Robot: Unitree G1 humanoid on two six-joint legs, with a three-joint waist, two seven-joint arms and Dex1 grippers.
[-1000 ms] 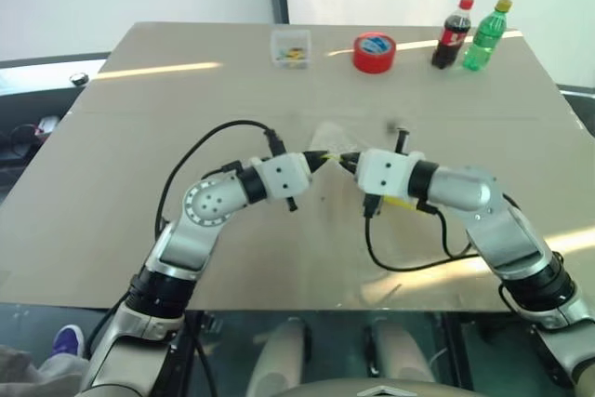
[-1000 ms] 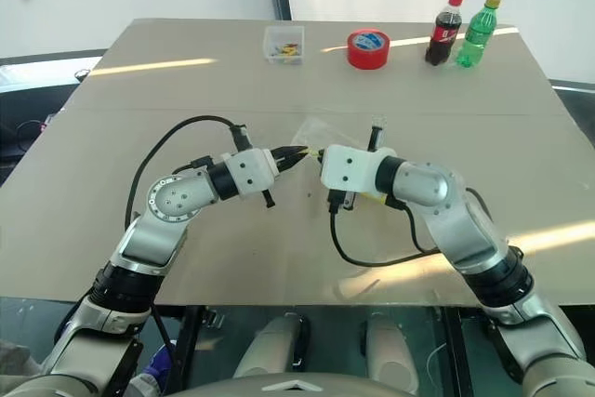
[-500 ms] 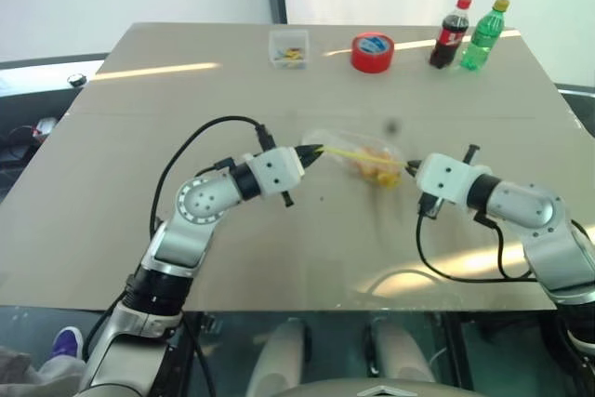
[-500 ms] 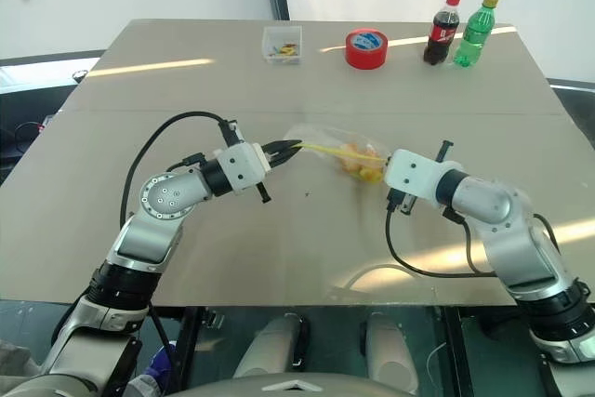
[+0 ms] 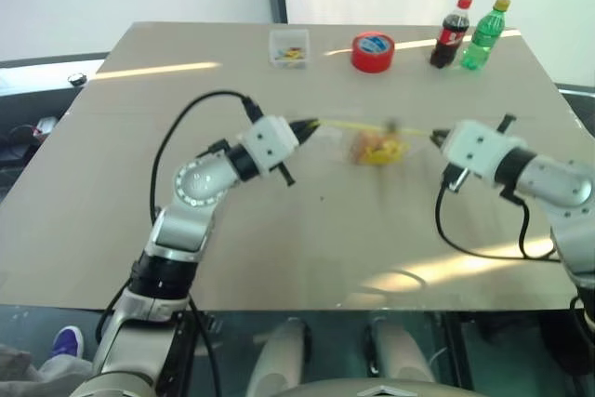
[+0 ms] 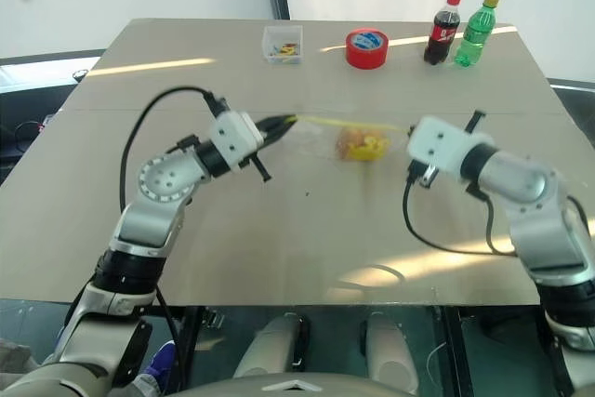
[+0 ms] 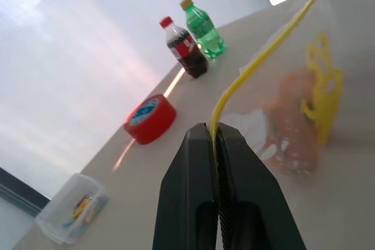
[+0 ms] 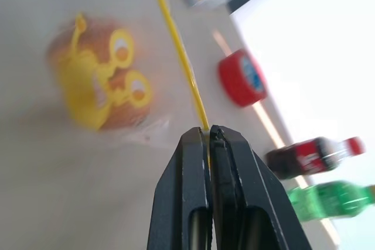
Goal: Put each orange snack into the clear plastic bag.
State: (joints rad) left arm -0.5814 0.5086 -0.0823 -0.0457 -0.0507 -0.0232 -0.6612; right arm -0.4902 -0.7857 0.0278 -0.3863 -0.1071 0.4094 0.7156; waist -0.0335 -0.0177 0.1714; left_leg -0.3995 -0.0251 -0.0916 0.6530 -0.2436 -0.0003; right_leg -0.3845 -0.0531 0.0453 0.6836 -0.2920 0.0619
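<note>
Head views: both arms reach over the middle of the tabletop [image 5: 112,230], with the clear plastic bag [image 5: 372,141] stretched between them, lifted off the surface.
Left hand [image 5: 299,125]: fingers pressed together, pinching one end of the bag's yellow strip [image 5: 358,125].
Right hand [image 5: 433,138]: fingers likewise clamped tight on the other end of the strip, so the strip runs taut from one hand to the other.
Clear plastic bag: hangs below the strip, over the tabletop's centre, nearer the right hand than the left.
Orange snacks [image 5: 375,148]: both sit inside the hanging bag as an orange-yellow lump; in the right wrist view they show behind a yellow printed figure [image 8: 96,89] on the film.
Red tape roll [image 5: 373,51]: near the far edge, about midway along it.
Clear box [image 5: 290,47]: just left of the tape roll, holding small coloured bits.
Cola bottle [image 5: 451,33]: upright toward the far right corner.
Green bottle [image 5: 485,35]: upright, just beside the cola bottle on its right.
</note>
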